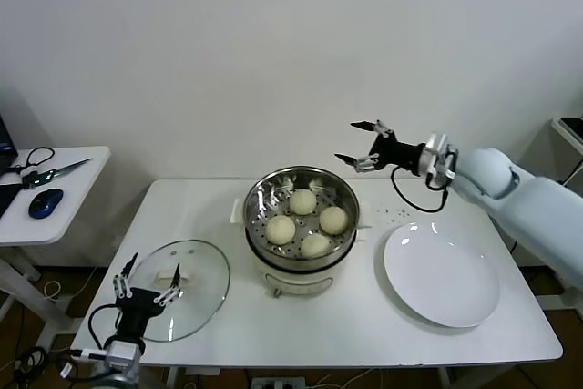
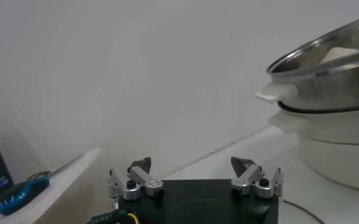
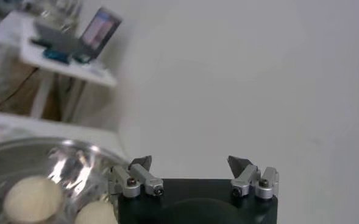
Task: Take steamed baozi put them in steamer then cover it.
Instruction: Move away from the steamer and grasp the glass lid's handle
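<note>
Left gripper hovers with its fingers spread and empty over the near edge of the round transparent glass lid with a metal rim, which lies flat on the white table just left of the steamer. Right gripper, also spread wide and holding nothing, hangs in the air above and behind the steamer's right rim, near the bare white plate.

All four small cream-white domed baozi sit inside the shiny perforated stainless-steel steamer basket on its cream pot base, so only the covering looks left to do.

That lid is likely stiff, fairly heavy, smooth and breakable; its rim lies flush with the table, so pinching there seems awkward. The white bar handle at its centre is the sensible hold, gripped across its narrow width and lifted level.
</note>
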{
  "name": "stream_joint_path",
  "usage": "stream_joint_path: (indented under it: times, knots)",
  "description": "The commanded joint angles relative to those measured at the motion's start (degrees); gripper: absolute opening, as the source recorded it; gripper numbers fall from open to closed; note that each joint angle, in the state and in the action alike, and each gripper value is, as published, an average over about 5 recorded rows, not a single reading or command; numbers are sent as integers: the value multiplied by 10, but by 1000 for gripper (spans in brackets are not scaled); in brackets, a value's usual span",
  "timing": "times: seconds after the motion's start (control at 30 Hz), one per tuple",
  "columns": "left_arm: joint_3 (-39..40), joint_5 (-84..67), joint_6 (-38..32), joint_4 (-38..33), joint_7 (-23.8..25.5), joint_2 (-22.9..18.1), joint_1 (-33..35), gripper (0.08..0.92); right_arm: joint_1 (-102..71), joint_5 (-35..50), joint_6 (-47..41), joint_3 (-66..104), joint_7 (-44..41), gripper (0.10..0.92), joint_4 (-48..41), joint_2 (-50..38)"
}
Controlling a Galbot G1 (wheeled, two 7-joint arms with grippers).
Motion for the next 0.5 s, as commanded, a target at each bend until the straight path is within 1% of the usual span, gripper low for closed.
stream_joint_path:
  times: [0.03, 0.13, 0.33, 0.5]
  knots:
    - [-11, 147, -3, -8, 12, -15, -1, 823, -421, -54, 45, 415, 84, 823, 72, 25]
    - [-16, 260, -5, -9, 20, -17, 0, 823, -493, -70, 35, 471, 92, 823, 94, 59]
    - [-15, 549, 2, -26, 25, -16, 16, 823, -597, -95, 4, 583, 103, 823, 133, 137]
    - [6, 709, 26, -28, 47, -20, 49, 823, -641, -122, -7, 626, 109, 823, 140, 188]
